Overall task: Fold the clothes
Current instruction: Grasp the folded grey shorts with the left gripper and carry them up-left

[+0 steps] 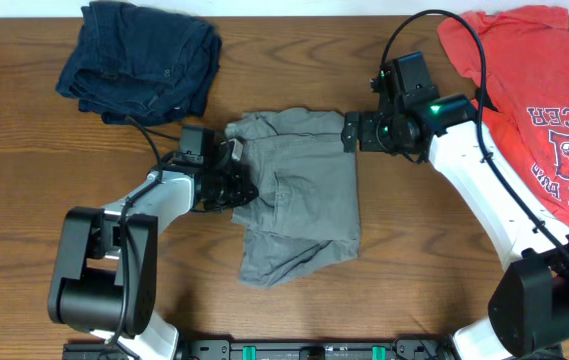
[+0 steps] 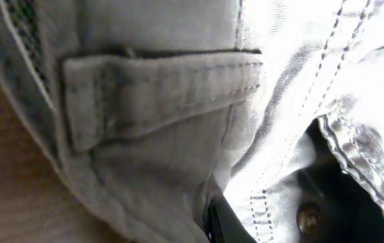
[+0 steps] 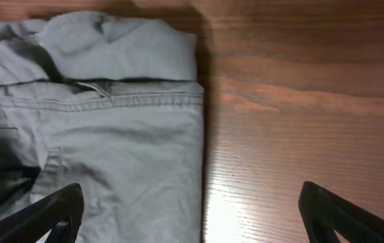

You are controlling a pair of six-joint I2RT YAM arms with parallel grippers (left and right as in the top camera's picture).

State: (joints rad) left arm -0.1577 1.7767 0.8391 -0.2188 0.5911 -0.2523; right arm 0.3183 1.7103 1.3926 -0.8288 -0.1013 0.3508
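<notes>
The clothes (image 1: 299, 195), grey-khaki shorts, lie partly folded in the middle of the table. My left gripper (image 1: 239, 186) is at their left edge and is shut on the fabric. The left wrist view is filled with cloth: a belt loop (image 2: 158, 88), stitched seams and a metal rivet (image 2: 308, 217), with one dark finger (image 2: 224, 223) pressed into the folds. My right gripper (image 1: 350, 131) hovers open over the upper right corner of the clothes (image 3: 111, 121). Its fingers (image 3: 43, 216) straddle the right edge, one over cloth and one over bare wood, holding nothing.
A dark navy denim garment (image 1: 144, 60) lies bunched at the back left. A red T-shirt (image 1: 534, 90) with white lettering is spread at the back right, under the right arm. The wooden table (image 1: 24, 150) shows around them.
</notes>
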